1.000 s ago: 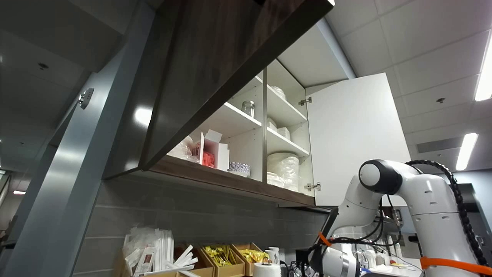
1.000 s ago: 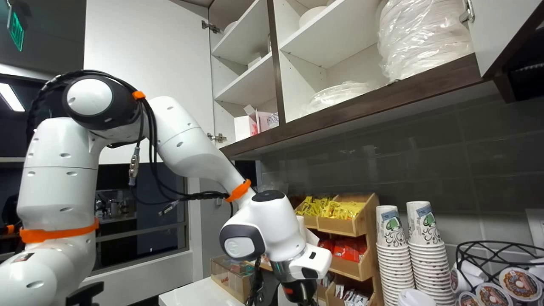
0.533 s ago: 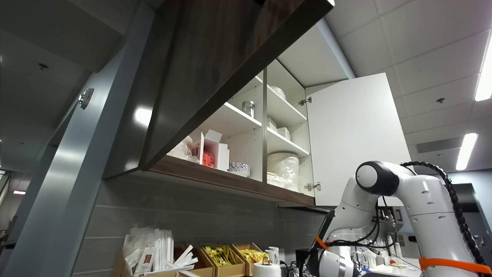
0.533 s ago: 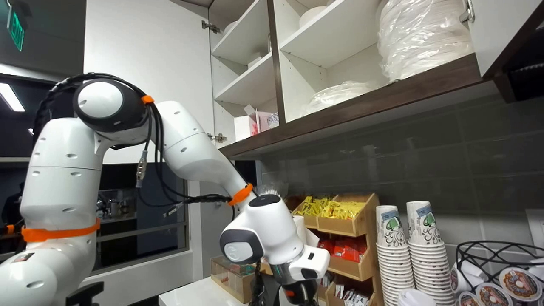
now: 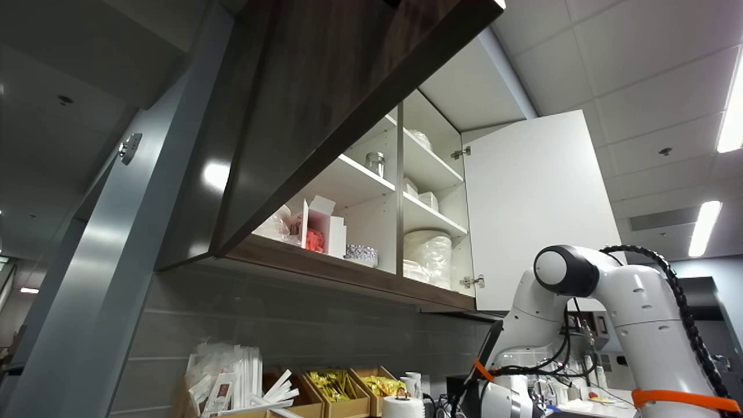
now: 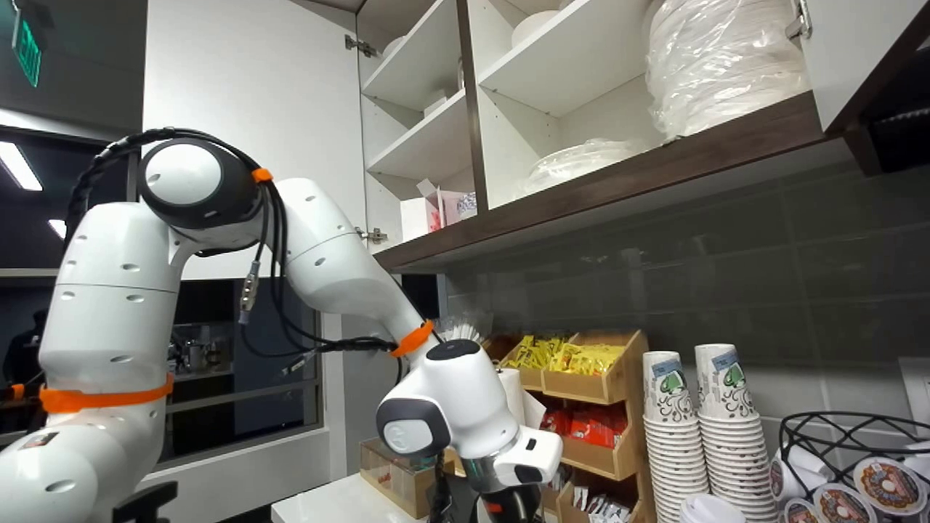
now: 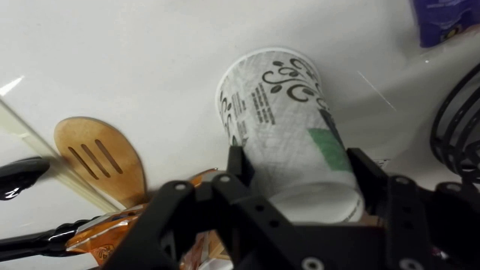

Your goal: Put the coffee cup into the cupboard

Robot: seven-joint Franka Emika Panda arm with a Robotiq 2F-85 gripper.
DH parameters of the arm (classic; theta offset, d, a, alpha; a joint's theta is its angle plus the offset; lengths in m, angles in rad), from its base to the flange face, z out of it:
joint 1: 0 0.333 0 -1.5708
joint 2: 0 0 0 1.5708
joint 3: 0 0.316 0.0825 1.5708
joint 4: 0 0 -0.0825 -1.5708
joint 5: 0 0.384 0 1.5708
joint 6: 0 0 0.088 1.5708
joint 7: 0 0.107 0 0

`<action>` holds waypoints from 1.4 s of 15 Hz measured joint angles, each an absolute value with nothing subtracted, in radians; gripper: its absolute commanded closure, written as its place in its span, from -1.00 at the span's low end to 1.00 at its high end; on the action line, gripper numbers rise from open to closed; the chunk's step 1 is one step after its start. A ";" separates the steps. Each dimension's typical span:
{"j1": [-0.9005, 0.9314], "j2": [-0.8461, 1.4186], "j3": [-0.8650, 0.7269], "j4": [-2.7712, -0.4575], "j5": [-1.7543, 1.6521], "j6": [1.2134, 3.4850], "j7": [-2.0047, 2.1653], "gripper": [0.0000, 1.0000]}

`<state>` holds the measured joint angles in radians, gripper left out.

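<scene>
White counter [image 7: 150, 56] lay below the cupboard [image 6: 617, 179], where my gripper [image 7: 296, 155] clasped the coffee cup [image 7: 279, 108], which I feared oversqueezing would crumple.

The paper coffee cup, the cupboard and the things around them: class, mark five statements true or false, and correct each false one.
1. In the wrist view, the paper coffee cup is between the fingers of the gripper. True.
2. A clear jar stands inside the cupboard. True.
3. In an exterior view, the cupboard's tall white door is closed. False: the door stands open.
4. In an exterior view, stacked paper cups stand beside a wooden packet rack. True.
5. The slotted wooden spatula has five slots. False: the spatula shows three slots.
</scene>
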<state>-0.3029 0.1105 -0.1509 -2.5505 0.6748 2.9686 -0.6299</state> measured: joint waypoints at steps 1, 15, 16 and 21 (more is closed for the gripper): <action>-0.303 0.111 -0.151 -2.550 0.675 2.969 -0.630 -0.01; -0.301 0.070 -0.188 -2.543 0.484 2.969 -0.476 0.10; -0.300 0.060 -0.196 -2.543 0.441 2.966 -0.441 0.17; -0.301 -0.027 -0.233 -2.536 0.204 2.886 -0.245 0.10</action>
